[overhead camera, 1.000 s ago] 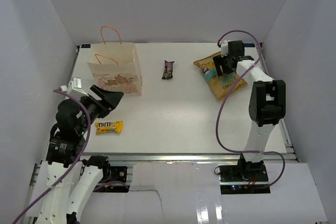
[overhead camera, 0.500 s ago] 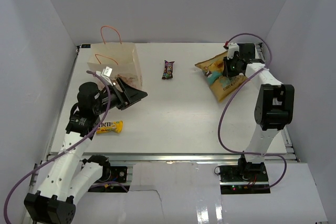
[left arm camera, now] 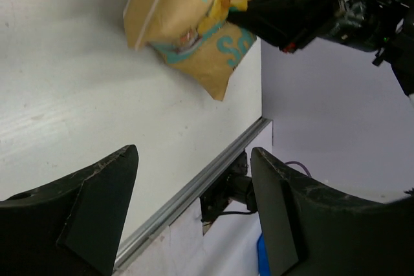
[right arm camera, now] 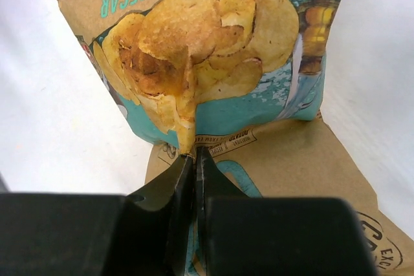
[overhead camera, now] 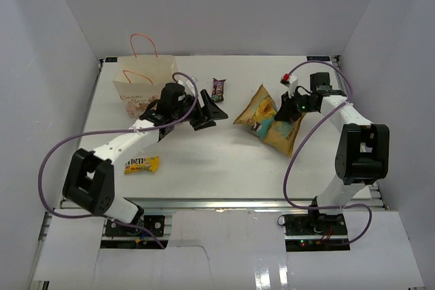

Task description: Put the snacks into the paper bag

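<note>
At the middle right of the surface (overhead camera: 217, 161), the right pincer (right arm camera: 194, 154) is closed tight on a pinched fold of the chip bag (overhead camera: 266, 121), which is tilted up from it. The left pincer (overhead camera: 213, 114) gapes wide and holds nothing, just in front of the candy bar (overhead camera: 218, 89), between the chip bag and the upright paper bag (overhead camera: 146, 96). The M&M's pack (overhead camera: 141, 164) lies near the front left edge

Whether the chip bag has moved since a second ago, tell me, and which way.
Yes. The chip bag, pinched by the right gripper, has shifted left, toward the purple candy bar, which stayed put.
</note>
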{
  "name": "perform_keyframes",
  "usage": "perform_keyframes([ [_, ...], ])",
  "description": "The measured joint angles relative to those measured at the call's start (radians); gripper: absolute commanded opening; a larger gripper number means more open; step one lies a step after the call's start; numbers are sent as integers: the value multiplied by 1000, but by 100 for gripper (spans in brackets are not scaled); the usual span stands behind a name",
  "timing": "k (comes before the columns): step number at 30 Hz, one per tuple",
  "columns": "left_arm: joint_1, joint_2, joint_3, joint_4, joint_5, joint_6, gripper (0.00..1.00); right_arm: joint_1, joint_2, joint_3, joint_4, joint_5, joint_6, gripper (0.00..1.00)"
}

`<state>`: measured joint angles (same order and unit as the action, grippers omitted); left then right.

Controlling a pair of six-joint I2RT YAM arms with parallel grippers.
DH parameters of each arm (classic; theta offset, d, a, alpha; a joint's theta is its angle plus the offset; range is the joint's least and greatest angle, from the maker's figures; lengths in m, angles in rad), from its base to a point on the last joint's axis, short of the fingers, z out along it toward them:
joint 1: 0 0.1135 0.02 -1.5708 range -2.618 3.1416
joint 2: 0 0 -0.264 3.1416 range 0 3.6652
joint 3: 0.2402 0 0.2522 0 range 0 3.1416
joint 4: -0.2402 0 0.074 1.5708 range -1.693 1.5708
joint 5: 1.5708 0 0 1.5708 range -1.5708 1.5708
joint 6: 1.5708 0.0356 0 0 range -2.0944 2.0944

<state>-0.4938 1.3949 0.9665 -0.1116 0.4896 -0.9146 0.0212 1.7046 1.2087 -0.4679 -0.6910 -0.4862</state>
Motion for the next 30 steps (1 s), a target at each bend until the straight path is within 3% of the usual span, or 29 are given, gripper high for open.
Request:
perform_keyframes([
  [6,-14,252,169,19,35,71,81,3,-33,-53,-115,-183,-161,8],
  [15,-88,409,257,6,148,161,80,27,-62,-63,-231,-313,-319,8],
  [18,-108,423,268,-6,160,176,62,33,-63,-74,-244,-328,-348,8],
  [19,-111,425,269,-11,165,179,46,34,-64,-79,-248,-330,-356,8],
  [23,-112,429,270,-23,176,191,18,34,-68,-88,-263,-352,-372,8],
  [28,-112,421,272,-55,164,205,6,38,-79,-89,-267,-367,-383,14],
  [30,-112,404,273,-78,151,218,0,39,-83,-89,-270,-368,-386,25],
])
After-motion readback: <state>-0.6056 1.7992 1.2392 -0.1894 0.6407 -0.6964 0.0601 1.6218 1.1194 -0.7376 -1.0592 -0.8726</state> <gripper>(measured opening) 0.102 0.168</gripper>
